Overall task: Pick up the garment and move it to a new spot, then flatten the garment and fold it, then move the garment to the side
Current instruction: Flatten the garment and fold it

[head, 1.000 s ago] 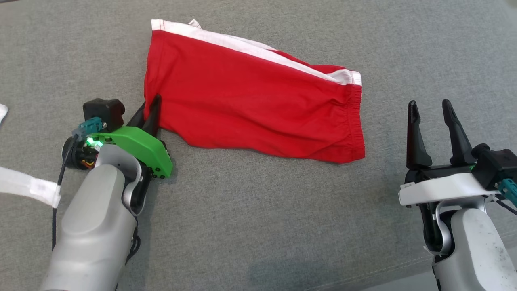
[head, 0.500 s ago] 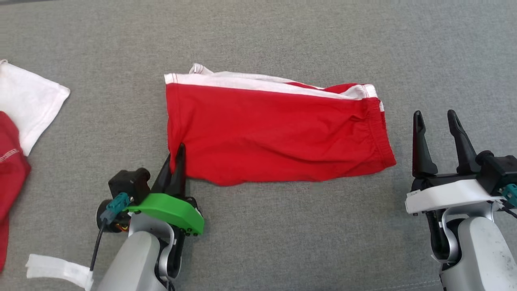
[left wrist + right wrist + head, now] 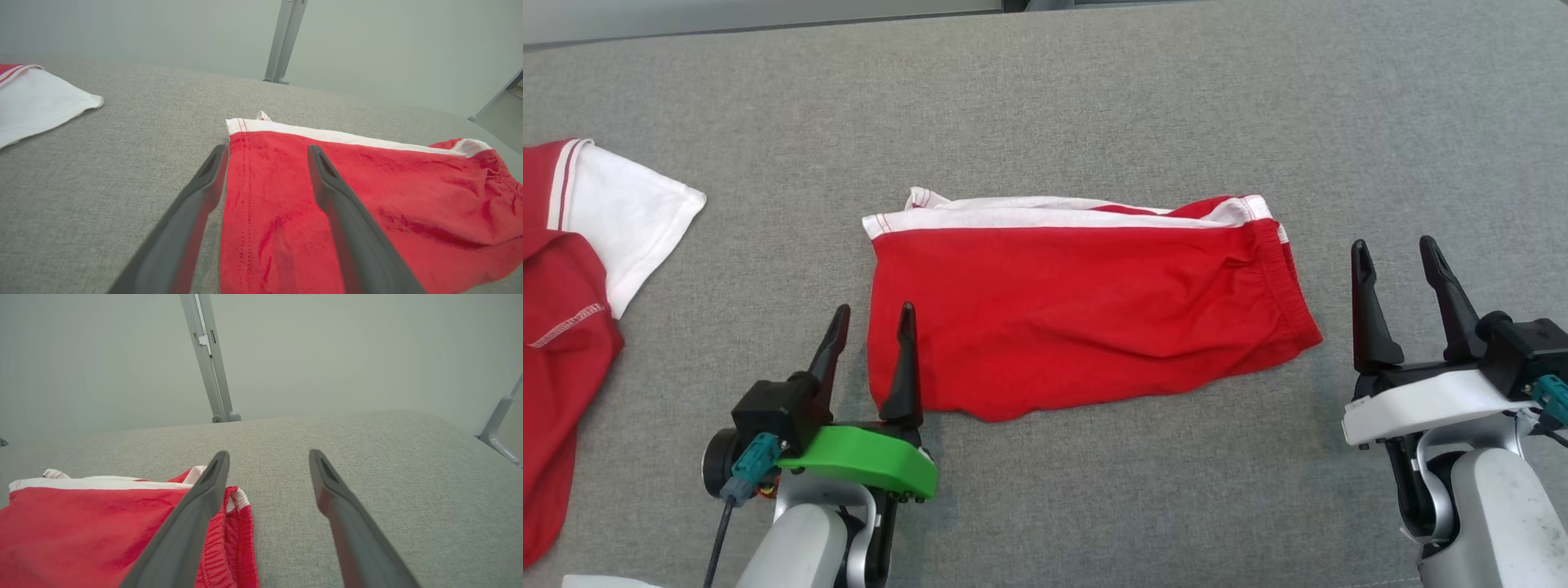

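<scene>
left gripper (image 3: 874, 309): lets go just now, spread wide astride garment (image 3: 1078, 310) left hem | right gripper (image 3: 1392, 242): open, empty | move likely done, centre of grey surface (image 3: 1094, 98)

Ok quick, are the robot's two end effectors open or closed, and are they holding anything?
Left end effector: open, holding nothing, astride the red shorts' edge.
Right end effector: open, holding nothing.

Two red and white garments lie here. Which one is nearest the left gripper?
The folded red garment in the middle, white band along its far edge; the left gripper straddles its edge. The other garment, with a white sleeve, lies far left.
</scene>
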